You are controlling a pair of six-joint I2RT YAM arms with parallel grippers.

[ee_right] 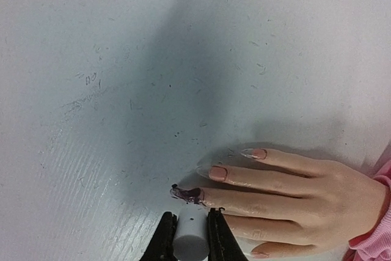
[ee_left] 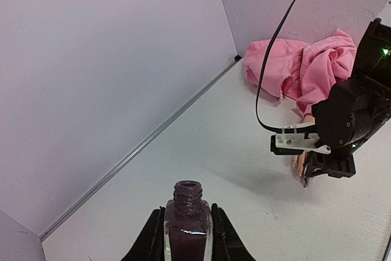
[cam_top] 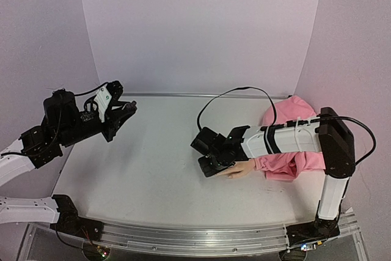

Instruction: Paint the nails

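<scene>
**nailbot_noob:** So where are the nails (ee_right: pixel 218 173) here, and what's holding what?

**yam_tinkerer:** The mannequin hand (ee_right: pixel 305 194) lies flat on the right side of the table (cam_top: pixel 153 169), fingers pointing left. Its pink sleeve (cam_top: pixel 287 164) is bunched up further right. The right gripper (ee_right: pixel 187 233) is clamped on the white cap (ee_right: pixel 190 244), just beside the dark nail (ee_right: pixel 190 195). The two nails on the far side of that one look pale. The left gripper (ee_left: pixel 188 239) pinches the open bottle (ee_left: pixel 187 227) upright, well off to the left.

**nailbot_noob:** Tips for the stroke?

**yam_tinkerer:** I'd go light, drag from cuticle to tip, and stay off the skin. Polish looks like it strays past that tip. I can't make out the bristles, so slow is safer.
</scene>
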